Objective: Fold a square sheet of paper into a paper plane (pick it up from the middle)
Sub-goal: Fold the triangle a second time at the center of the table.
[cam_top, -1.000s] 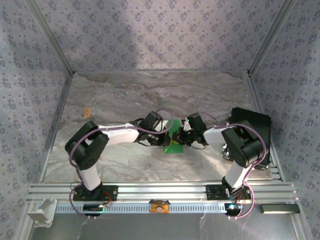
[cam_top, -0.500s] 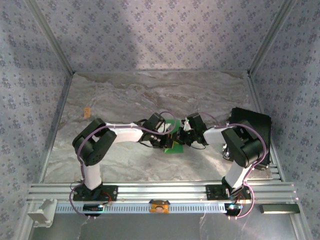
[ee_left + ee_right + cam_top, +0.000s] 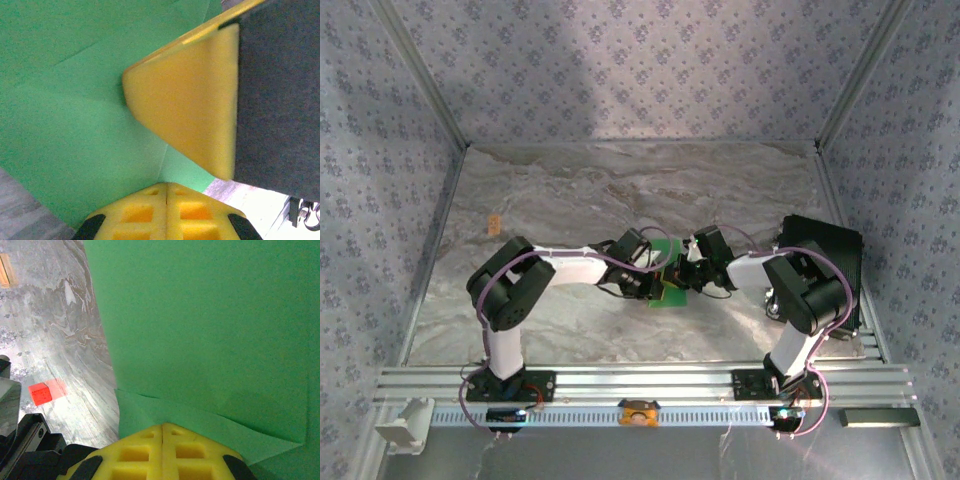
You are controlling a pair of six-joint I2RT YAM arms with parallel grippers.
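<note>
Square sheet of paper [image 3: 668,248], centre of top view, partly creased, lying between both arms. Left gripper [image 3: 653,282] at its frame-left side, right gripper [image 3: 686,274] at its frame-right, equally near, each with fingers pressed together, tips against the green. Right gripper seems to pinch the paper; left pinch unclear.

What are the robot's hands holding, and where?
The paper seems to be held by the right gripper. The left gripper is shut, tips against the paper.
</note>
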